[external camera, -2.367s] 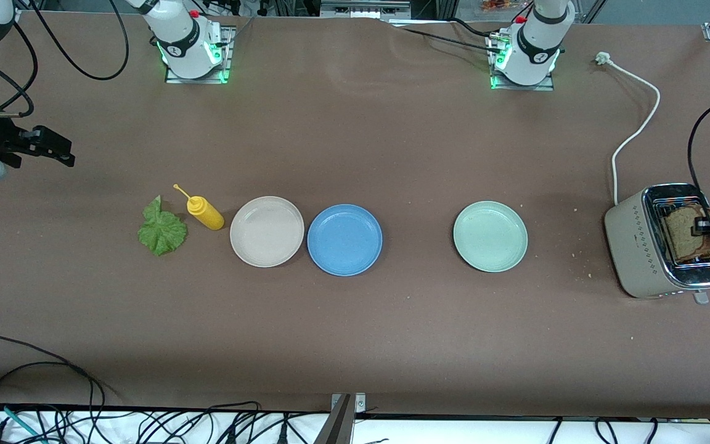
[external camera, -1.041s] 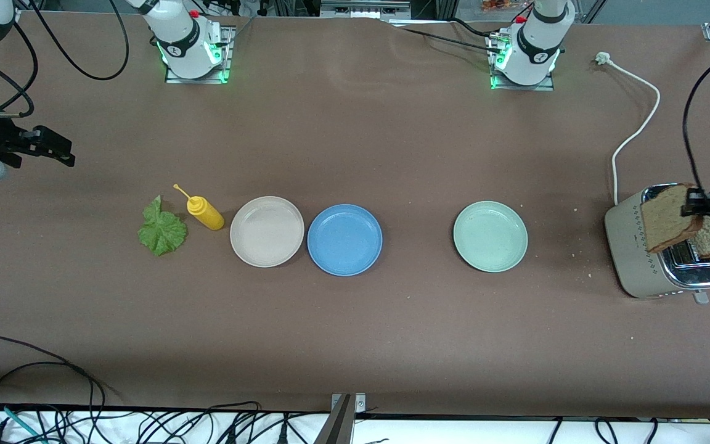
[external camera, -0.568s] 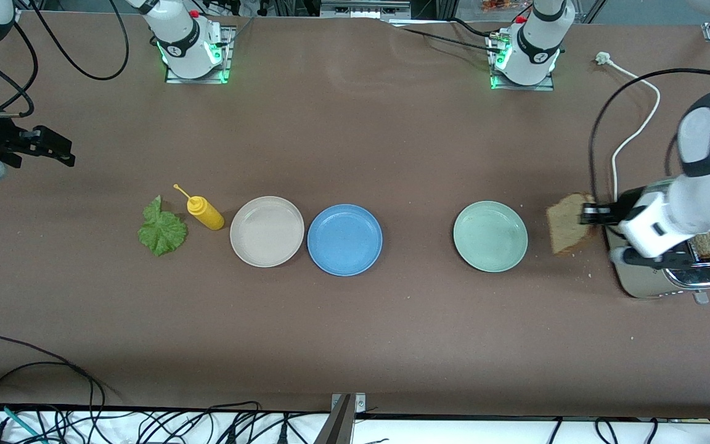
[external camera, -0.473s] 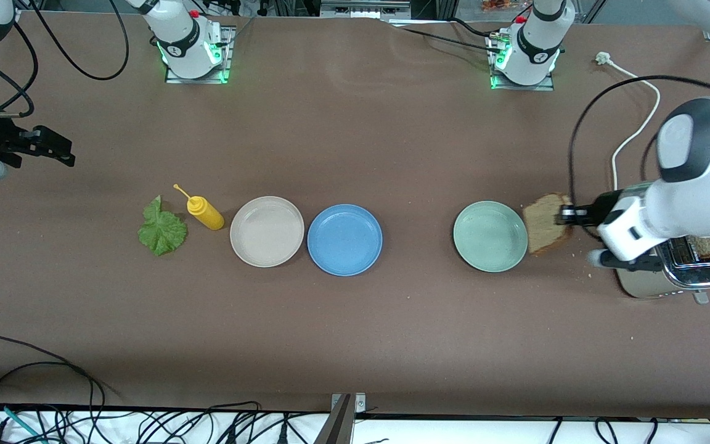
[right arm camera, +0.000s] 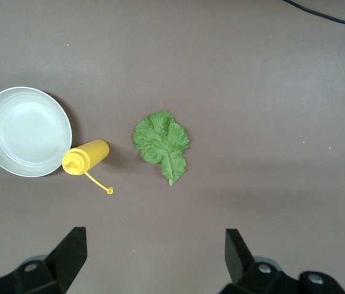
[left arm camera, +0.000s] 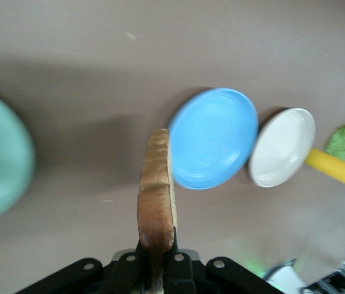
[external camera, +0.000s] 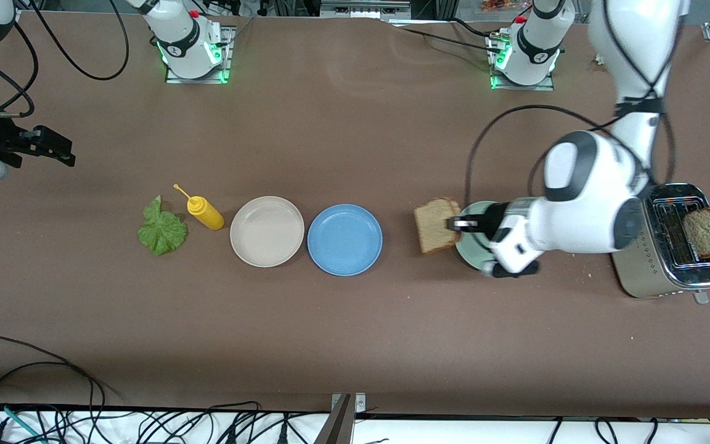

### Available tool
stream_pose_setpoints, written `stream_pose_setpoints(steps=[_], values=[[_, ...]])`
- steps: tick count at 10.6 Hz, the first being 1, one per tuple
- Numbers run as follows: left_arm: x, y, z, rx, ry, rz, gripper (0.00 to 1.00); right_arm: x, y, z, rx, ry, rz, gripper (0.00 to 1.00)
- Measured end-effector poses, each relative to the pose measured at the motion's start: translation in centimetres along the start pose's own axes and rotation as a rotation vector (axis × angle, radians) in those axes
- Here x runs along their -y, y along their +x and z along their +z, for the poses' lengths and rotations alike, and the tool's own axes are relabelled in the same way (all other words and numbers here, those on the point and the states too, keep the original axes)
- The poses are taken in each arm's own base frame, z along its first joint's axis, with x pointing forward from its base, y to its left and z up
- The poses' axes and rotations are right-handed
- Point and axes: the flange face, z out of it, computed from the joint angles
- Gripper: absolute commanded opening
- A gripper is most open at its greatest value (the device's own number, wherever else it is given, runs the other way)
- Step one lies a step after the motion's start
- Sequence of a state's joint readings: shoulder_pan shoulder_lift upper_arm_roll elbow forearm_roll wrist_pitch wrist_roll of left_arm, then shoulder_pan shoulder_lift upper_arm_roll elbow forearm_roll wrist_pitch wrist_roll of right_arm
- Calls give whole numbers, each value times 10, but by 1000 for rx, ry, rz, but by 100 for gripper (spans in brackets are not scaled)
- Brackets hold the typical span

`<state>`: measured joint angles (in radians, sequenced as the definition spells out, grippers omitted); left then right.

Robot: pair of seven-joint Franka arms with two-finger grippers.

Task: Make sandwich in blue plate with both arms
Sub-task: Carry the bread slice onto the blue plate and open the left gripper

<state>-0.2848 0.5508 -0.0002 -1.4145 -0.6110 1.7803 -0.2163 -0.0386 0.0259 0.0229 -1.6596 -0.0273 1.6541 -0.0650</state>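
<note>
Since a moment ago my left gripper (external camera: 457, 224) has carried the bread slice (external camera: 436, 224) away from the toaster (external camera: 669, 250) at the right edge of the front view; it now hangs mid-frame over bare cloth between the pale green plate (external camera: 467, 246) and the blue plate (external camera: 344, 239). My fingers are clamped on the slice's edge, so it stands on edge. My right gripper (external camera: 53, 150) waits at the left edge of the frame as before, fingers spread wide and empty.

My left forearm covers most of the pale green plate — the rest shows above and below my gripper. In the left wrist view my fingertips show at the bottom of the frame, and the green plate is a blur at the left edge.

The second slice (external camera: 705, 232) pokes from the toaster, brown with a darker crust. The toaster is beige with a shiny metal top. The lettuce leaf (external camera: 161, 230) is ruffled and veined, lying flat in the left half of the front view beside a yellow squeeze bottle (external camera: 204, 212) on its side. A beige plate (external camera: 267, 231) — round, shallow, smooth — nearly touches the blue one.
</note>
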Motion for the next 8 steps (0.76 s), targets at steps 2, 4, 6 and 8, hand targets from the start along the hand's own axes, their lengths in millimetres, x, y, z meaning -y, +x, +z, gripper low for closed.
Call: stream_pose_setpoints(steps=[2, 4, 6, 8], values=[[-43, -4, 58, 36, -148, -53, 0, 0, 0, 0, 0, 0, 0, 100], [-60, 3, 108, 18, -221, -92, 0, 0, 0, 0, 1, 0, 1, 100], [-74, 1, 145, -24, -209, -67, 0, 0, 0, 0, 1, 0, 1, 100], [-83, -4, 170, -31, -193, -5, 0, 0, 0, 0, 1, 0, 1, 100]])
